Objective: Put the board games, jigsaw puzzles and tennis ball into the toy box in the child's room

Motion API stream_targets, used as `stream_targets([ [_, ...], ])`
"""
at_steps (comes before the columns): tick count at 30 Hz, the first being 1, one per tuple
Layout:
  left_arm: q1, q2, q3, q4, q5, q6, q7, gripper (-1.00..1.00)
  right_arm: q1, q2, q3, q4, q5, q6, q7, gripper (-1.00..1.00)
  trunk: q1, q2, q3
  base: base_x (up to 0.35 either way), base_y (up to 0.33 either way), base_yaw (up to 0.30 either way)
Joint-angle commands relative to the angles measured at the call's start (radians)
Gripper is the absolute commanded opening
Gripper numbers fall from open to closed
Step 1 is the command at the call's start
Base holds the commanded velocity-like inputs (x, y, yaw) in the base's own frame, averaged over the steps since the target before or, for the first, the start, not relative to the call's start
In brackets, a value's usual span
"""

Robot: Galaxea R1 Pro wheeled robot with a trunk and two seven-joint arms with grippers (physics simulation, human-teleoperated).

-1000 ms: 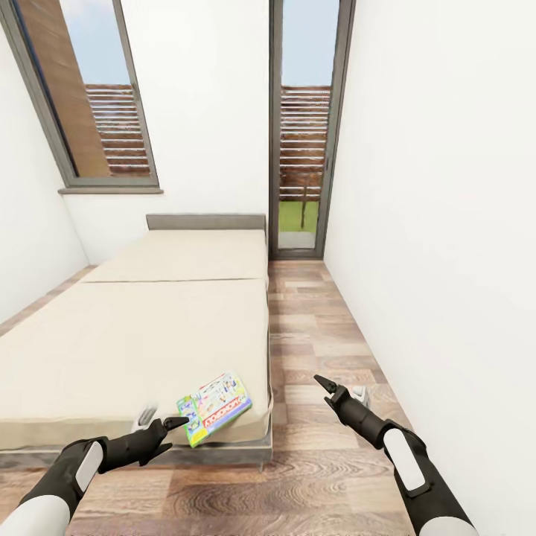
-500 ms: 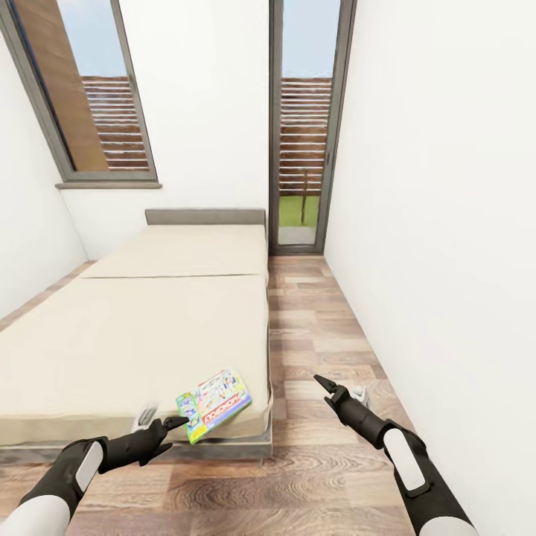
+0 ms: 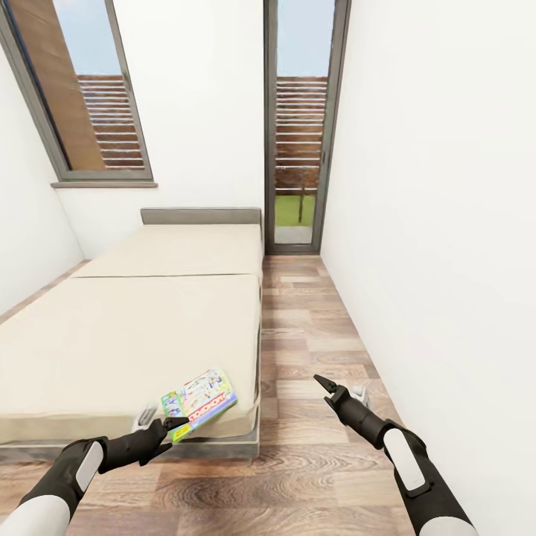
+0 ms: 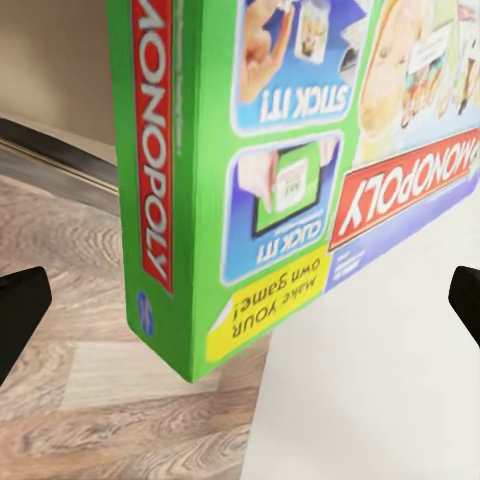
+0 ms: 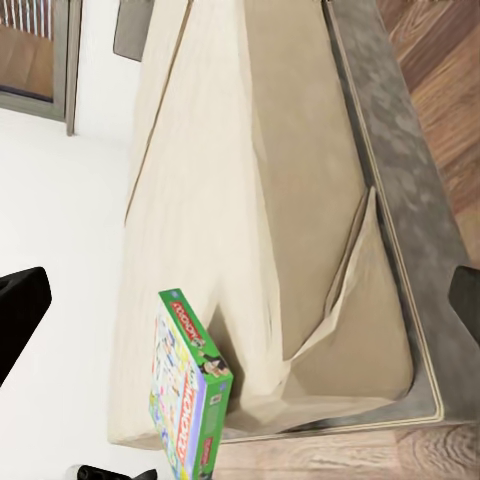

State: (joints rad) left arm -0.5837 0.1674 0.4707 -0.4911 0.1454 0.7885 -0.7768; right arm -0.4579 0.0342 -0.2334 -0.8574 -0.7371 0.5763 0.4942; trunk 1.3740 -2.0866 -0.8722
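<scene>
At the near corner of the bed (image 3: 149,327), close to its foot edge and to the side that borders the wood floor (image 3: 313,350), one board game (image 3: 198,403) is seen lying flat on the cream mattress, slightly skewed to the edges. It is a green Monopoly box, and in the left wrist view (image 4: 270,170) it is seen close up with one corner reaching past the mattress edge over the floor. That overhang is judged useful, since a thin flat box is more easily pinched at a free corner than lifted off a soft surface.

The left gripper (image 3: 158,423) is held low at the foot of the bed, just beside the box's near corner; its fingers are spread, with the box between their dark tips in the wrist view, and nothing is gripped. This pose is judged to be an approach for pinching the box at its edge. The right gripper (image 3: 339,392) is held over the floor beside the bed, well apart from the box; its two dark tips stand far apart at the sides of the right wrist view, so it is also spread and empty, apparently kept out of the way. From there the box (image 5: 188,400) is seen with its printed lid in view at the mattress corner.

The pick-up is judged not yet made.
</scene>
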Motion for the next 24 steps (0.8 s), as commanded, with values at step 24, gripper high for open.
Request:
stream_targets([
  [24,-0.001,0.000,0.003,0.000,0.000,0.005,-0.002,1.00,-0.001,0.001,-0.004,0.000,-0.004,0.008,0.001,1.00,0.000,0.000,-0.001,0.000,-0.008,0.000],
])
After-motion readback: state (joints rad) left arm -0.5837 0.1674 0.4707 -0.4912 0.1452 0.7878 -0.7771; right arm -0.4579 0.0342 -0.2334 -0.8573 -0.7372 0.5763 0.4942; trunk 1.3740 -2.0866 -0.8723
